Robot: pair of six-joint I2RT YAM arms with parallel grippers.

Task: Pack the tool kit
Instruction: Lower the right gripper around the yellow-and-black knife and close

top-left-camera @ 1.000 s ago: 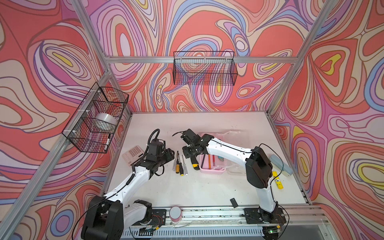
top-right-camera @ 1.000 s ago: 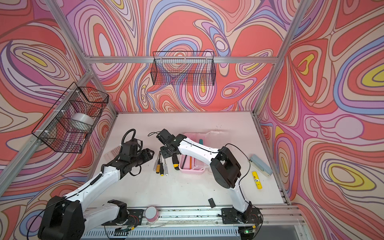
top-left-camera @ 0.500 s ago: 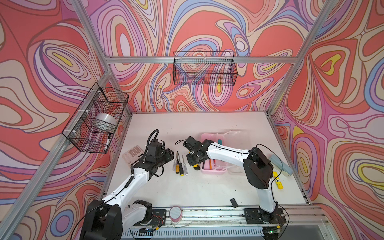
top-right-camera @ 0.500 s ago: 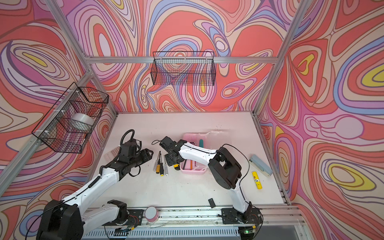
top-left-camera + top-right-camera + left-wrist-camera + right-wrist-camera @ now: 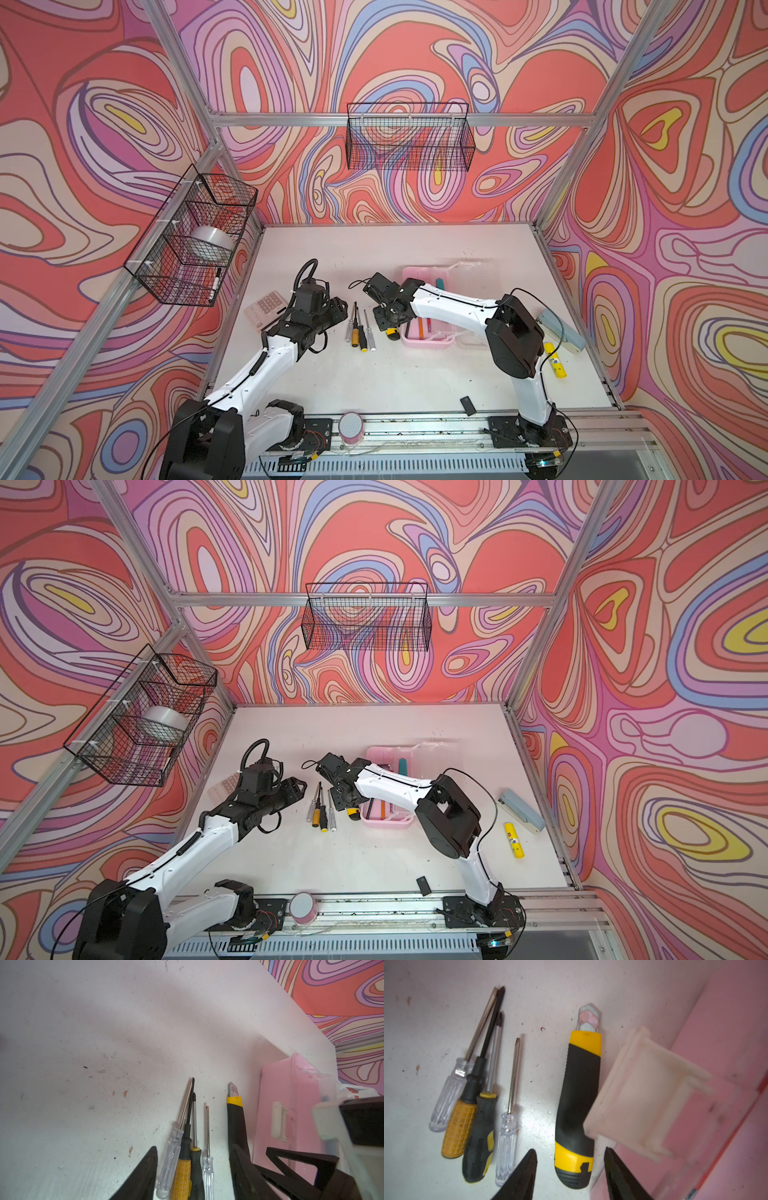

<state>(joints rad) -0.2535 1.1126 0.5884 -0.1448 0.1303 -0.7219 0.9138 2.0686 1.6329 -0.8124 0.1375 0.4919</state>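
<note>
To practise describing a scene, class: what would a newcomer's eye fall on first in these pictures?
The swirling red, pink and purple walls around the white table strike first. Mid-table, four screwdrivers and a yellow-and-black knife lie beside an open pink box. The right gripper hovers open over the knife, the left gripper open over the screwdrivers.

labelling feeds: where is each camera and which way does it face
Top views: high over the front edge, looking down at the table; left arm and right arm show.
Left wrist: on the left arm, facing the screwdrivers past the left gripper.
Right wrist: on the right arm, facing the knife past the right gripper.
Both wrist views share screwdrivers, knife, box.
</note>
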